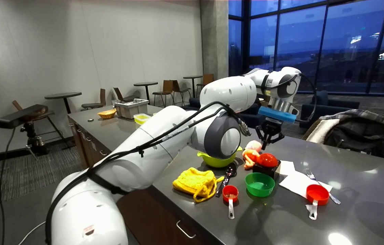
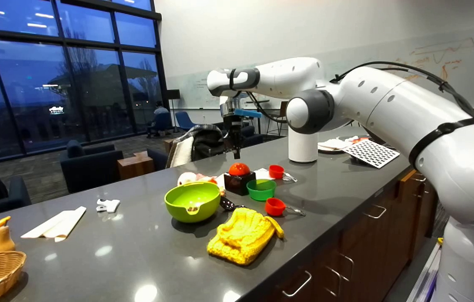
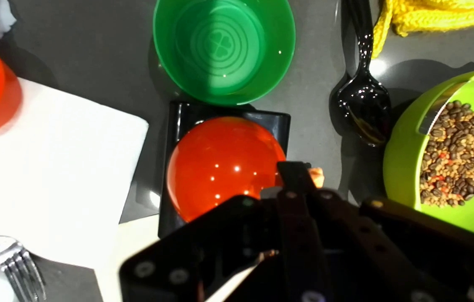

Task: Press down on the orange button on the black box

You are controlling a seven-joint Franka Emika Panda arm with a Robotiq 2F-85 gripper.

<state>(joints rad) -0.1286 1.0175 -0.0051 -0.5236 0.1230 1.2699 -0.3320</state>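
The orange button [image 1: 267,160] is a shiny dome on top of the black box [image 1: 263,170]. Both exterior views show the button [image 2: 239,169] and the box [image 2: 237,184]. My gripper [image 1: 264,147] points down with its fingertips together and nothing visible between them. In both exterior views the gripper tips [image 2: 237,155] are just above the dome, with a small gap. In the wrist view the fingertips [image 3: 294,170] overlap the right edge of the button [image 3: 220,163]. The fingers hide the lower right part of the black box [image 3: 279,124].
A green bowl [image 3: 224,46] stands against the box's side. A lime bowl [image 2: 192,201], black spoon [image 3: 362,100], yellow knit cloth [image 2: 243,239], pink-orange toy [image 1: 251,154], red measuring cups [image 1: 230,193] and white paper [image 3: 52,176] with a fork [image 3: 14,260] lie around it.
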